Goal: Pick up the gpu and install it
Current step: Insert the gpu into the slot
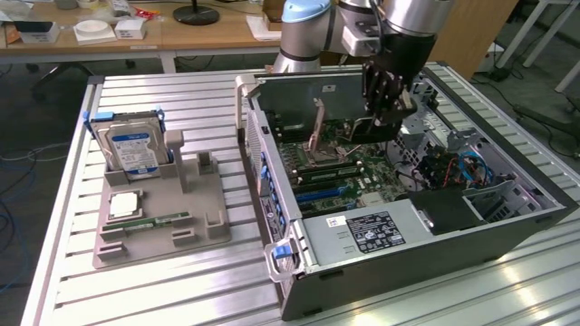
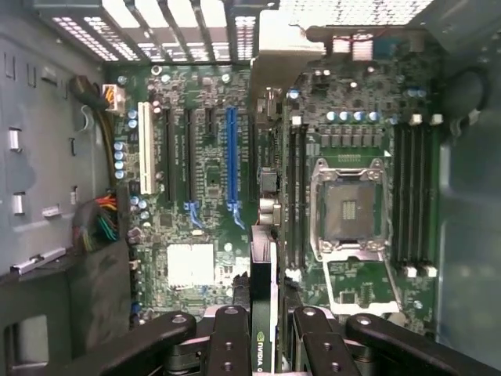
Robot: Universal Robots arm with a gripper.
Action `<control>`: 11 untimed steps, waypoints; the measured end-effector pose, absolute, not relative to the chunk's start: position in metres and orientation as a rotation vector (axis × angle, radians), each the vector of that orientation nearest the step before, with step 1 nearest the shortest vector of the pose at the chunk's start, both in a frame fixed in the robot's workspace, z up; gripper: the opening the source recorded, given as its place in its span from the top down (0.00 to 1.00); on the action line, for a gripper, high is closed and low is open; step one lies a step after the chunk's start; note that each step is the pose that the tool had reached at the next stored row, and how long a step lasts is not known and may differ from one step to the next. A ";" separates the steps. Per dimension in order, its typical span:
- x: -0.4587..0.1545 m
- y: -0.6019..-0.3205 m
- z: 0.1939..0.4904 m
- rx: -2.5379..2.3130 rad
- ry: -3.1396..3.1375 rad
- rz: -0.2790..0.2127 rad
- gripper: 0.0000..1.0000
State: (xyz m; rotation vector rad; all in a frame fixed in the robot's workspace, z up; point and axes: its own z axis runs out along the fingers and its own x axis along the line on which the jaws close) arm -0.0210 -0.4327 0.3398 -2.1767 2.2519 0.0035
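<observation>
Fingers (image 2: 232, 345) closed on gpu (image 2: 262, 290). Card held edge-on above motherboard (image 2: 210, 168), inside open computer case (image 1: 453, 244), near motherboard's blue slot (image 2: 232, 157).

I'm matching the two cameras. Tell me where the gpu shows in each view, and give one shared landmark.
Exterior view: the gpu hangs from the hand over the motherboard, inside the open case.
Wrist view: the gpu sits edge-on between the hand's fingers, over the motherboard.
Shared landmark: the empty CPU socket.
</observation>
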 end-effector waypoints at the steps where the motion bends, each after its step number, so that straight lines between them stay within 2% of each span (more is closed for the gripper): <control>1: -0.021 -0.434 0.338 -2.177 2.252 0.004 0.74; 11: -0.031 -0.436 0.325 -2.179 2.253 0.001 0.74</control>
